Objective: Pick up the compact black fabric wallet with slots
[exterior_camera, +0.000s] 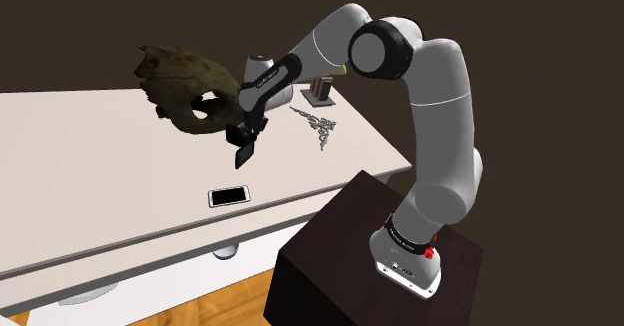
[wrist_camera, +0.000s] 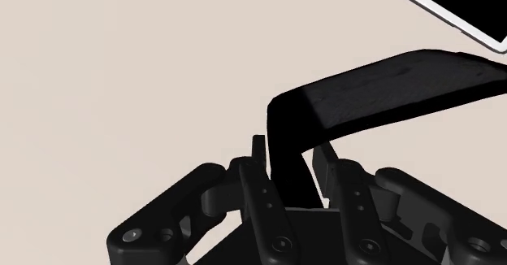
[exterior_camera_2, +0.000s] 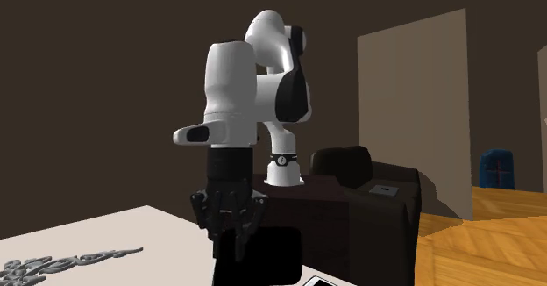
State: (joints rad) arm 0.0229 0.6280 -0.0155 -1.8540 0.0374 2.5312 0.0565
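Above the pale table (exterior_camera: 100, 174) the gripper (exterior_camera: 243, 134) is closed on one edge of the black wallet (exterior_camera: 243, 156), which hangs clear of the surface, near a white phone (exterior_camera: 229, 195). The hold seems narrow, so a quick arm move could make the wallet swing and slip out.

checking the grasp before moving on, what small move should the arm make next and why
Probably a short straight lift with the gripper shut. The wallet is clasped in it and seems clear of the table, while the phone lies close by on the table. Rising should give the wallet more room from the phone and the brown skull.
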